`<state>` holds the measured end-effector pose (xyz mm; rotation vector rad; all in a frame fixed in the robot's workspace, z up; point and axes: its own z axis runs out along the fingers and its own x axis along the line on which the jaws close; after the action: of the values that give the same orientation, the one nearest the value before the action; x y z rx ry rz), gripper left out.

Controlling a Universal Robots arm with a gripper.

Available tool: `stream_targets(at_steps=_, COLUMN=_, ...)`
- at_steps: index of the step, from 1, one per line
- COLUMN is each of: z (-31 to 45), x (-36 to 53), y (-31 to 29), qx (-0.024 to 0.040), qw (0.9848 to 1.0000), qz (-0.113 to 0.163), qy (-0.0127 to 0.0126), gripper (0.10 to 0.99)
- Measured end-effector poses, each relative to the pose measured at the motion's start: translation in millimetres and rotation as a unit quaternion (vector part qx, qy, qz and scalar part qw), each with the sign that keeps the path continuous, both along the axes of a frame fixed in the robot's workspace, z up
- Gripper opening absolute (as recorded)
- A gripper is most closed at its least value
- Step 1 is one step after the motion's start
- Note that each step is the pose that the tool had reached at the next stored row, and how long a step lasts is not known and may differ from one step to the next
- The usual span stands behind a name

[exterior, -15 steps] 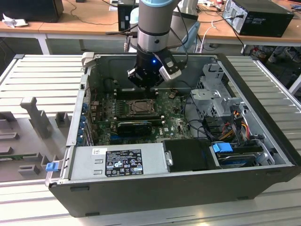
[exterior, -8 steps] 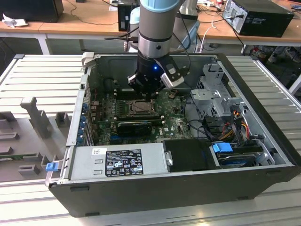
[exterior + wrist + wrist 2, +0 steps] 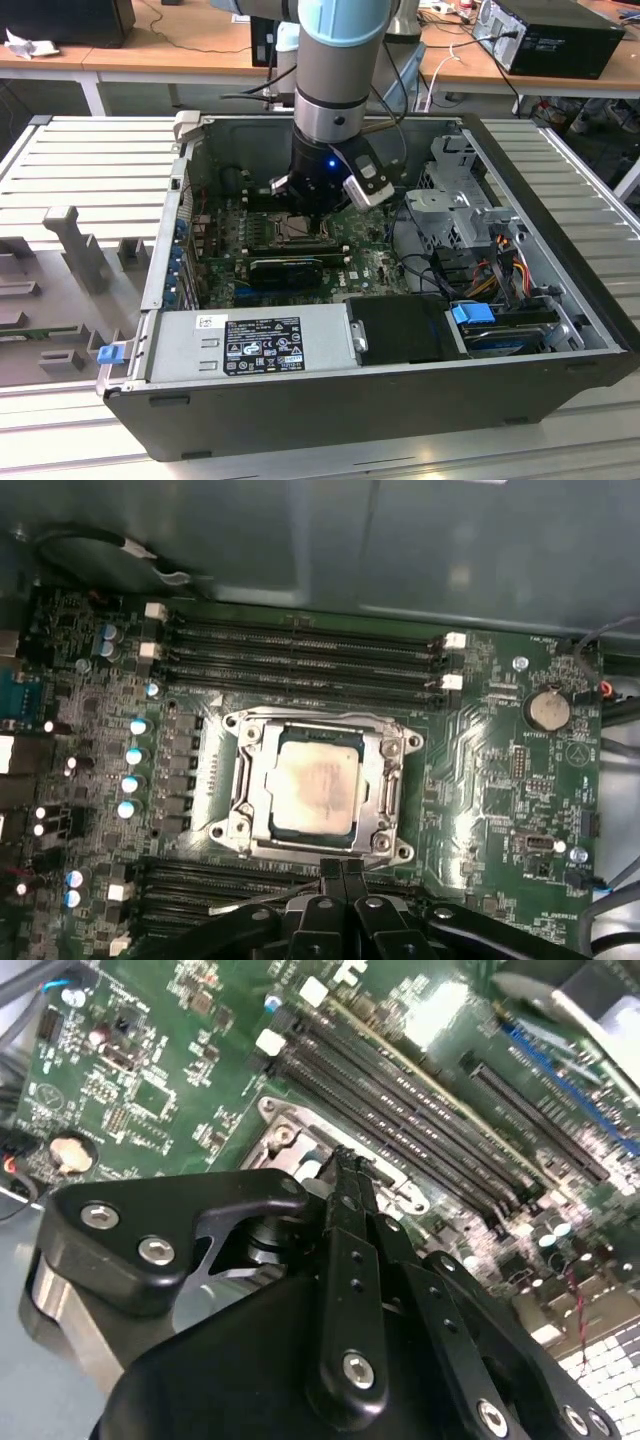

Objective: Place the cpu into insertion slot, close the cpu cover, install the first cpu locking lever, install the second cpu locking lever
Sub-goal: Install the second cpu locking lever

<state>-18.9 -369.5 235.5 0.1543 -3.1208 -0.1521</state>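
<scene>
In the first wrist view the cpu (image 3: 313,785) lies seated in the insertion slot (image 3: 245,825), with the cpu cover (image 3: 385,780) closed flat around it, its window framing the chip. The fingers (image 3: 340,872) are pressed together, holding nothing, at the socket's 6 o'clock edge. In the exterior view the arm (image 3: 335,90) stands over the motherboard (image 3: 370,265) inside the open computer case (image 3: 400,400)

"BATTERY" legible on the motherboard; unreadable fine print on psu label (image 3: 262,345), most board silkscreen (image 3: 500,780)
</scene>
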Motion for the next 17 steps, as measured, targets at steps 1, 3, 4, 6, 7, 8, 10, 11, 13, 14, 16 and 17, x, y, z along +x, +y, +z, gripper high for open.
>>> stream_targets(at_steps=1, z=-0.2, x=-1.7, y=-1.3, qx=0.0025, qw=1.0000, qz=0.000, qy=0.0000, gripper=0.106)
stream_targets(at_steps=3, z=-0.4, x=-3.6, y=-3.9, qx=0.0100, qw=0.9999, qz=0.001, qy=0.0000, gripper=0.106)
stream_targets(at_steps=4, z=-0.5, x=-4.7, y=-5.4, qx=0.0157, qw=0.9999, qz=0.001, qy=0.0000, gripper=0.106)
stream_targets(at_steps=6, z=-0.8, x=-9.8, y=-9.6, qx=0.0267, qw=0.9996, qz=0.001, qy=0.0000, gripper=0.106)
stream_targets(at_steps=7, z=-1.0, x=-11.6, y=-10.5, qx=0.0275, qw=0.9996, qz=0.001, qy=0.0000, gripper=0.106)
stream_targets(at_steps=8, z=-1.2, x=-14.0, y=-11.4, qx=0.0279, qw=0.9996, qz=0.001, qy=0.0000, gripper=0.106)
stream_targets(at_steps=10, z=-2.1, x=-16.9, y=-11.6, qx=0.0280, qw=0.9996, qz=0.001, qy=0.0000, gripper=0.106)
stream_targets(at_steps=11, z=-3.6, x=-18.5, y=-11.6, qx=0.0279, qw=0.9996, qz=0.002, qy=0.0005, gripper=0.106)
stream_targets(at_steps=13, z=-7.2, x=-19.5, y=-11.6, qx=0.0281, qw=0.9996, qz=0.003, qy=0.0006, gripper=0.106)
stream_targets(at_steps=14, z=-9.8, x=-19.6, y=-11.6, qx=0.0280, qw=0.9996, qz=0.004, qy=0.0007, gripper=0.106)
stream_targets(at_steps=16, z=-13.0, x=-21.0, y=-11.8, qx=0.0292, qw=0.9996, qz=0.005, qy=0.0008, gripper=0.106)
stream_targets(at_steps=17, z=-13.1, x=-21.5, y=-11.9, qx=0.0306, qw=0.9995, qz=0.006, qy=0.0008, gripper=0.106)
